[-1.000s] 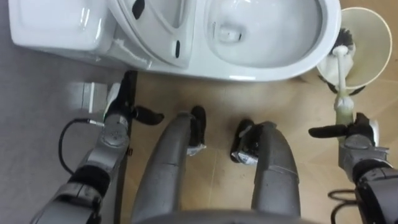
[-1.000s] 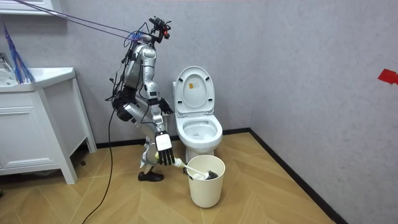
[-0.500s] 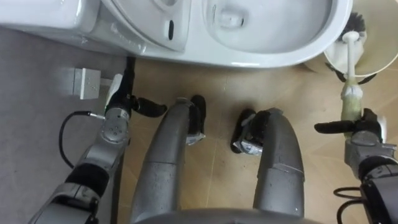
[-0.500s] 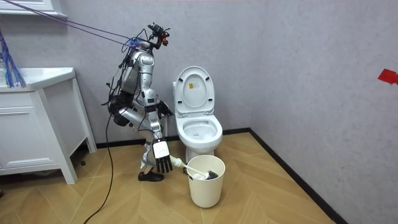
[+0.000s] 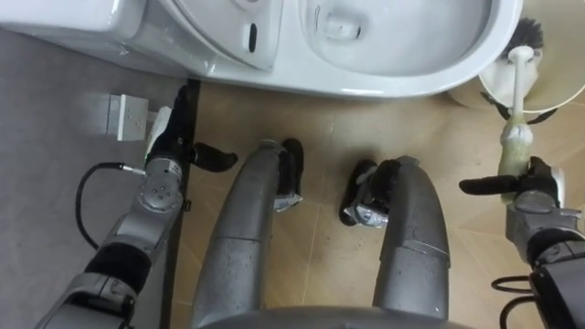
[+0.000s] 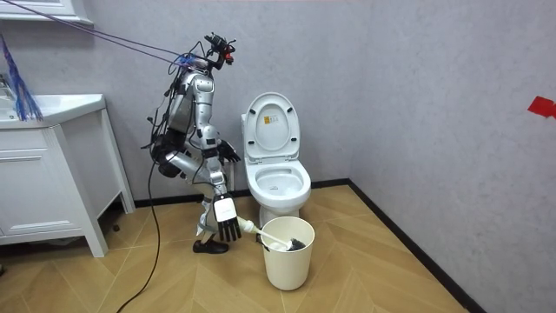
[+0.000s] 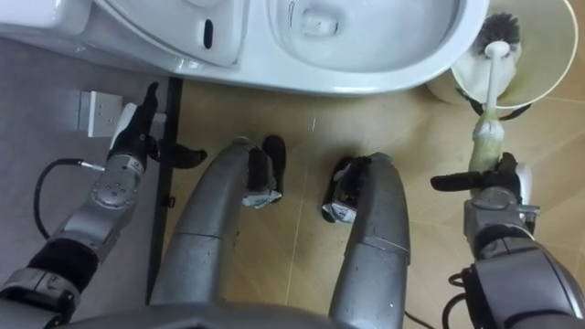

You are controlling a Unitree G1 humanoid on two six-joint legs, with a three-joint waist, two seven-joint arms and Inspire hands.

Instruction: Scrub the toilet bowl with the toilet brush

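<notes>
The toilet brush (image 5: 515, 91) stands slanted in a cream bin (image 5: 553, 64), dark bristles down inside and its pale handle end up by my right hand (image 5: 535, 192). In the room view that hand (image 6: 227, 219) hangs low beside the bin (image 6: 287, 254), fingers straight and pointing down, thumb stuck out. The handle's end touches it, with no fingers seen curled round. The white toilet (image 5: 402, 55) lies ahead with seat and lid (image 6: 271, 126) raised. My left hand (image 5: 163, 155) is open at about the toilet's seat height by the wall.
I stand on the wooden floor at the room view's left of the toilet (image 6: 278, 183), leaning over. A white cabinet (image 6: 43, 183) stands further left. A small white box (image 5: 126, 117) sits on the grey wall. Open floor lies right of the bin.
Over the second my body shifted back and the right hand sank lower beside the bin. The eye view slid toward the floor. The brush stays in the bin.
</notes>
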